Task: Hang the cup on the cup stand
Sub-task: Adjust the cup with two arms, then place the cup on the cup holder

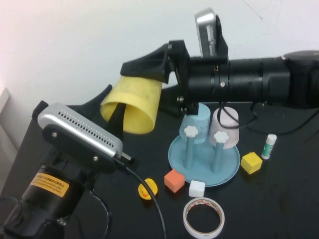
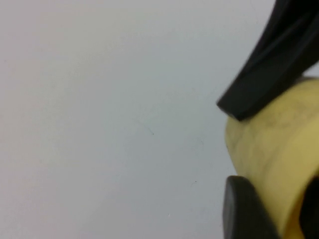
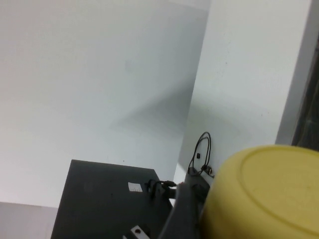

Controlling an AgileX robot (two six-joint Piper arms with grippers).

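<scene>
The black tabletop (image 1: 279,199) is meeting a white wall. The right hand (image 1: 142,74) is gripping the yellow cup (image 1: 132,104); the left hand (image 1: 117,117), one finger inside the cup, is half open; only the high view shows the cup stand (image 1: 203,164).

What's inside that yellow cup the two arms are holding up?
One finger of the left gripper reaches into the yellow cup's mouth. The right gripper clamps its closed end. Deeper inside is hidden.

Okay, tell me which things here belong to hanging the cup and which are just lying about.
Job:
- yellow cup, held up between the left gripper and right gripper
- cup stand

Lying about:
- blue cup, pink cup
- tape roll
- orange, white, yellow blocks
- rubber duck
- glue stick
</scene>
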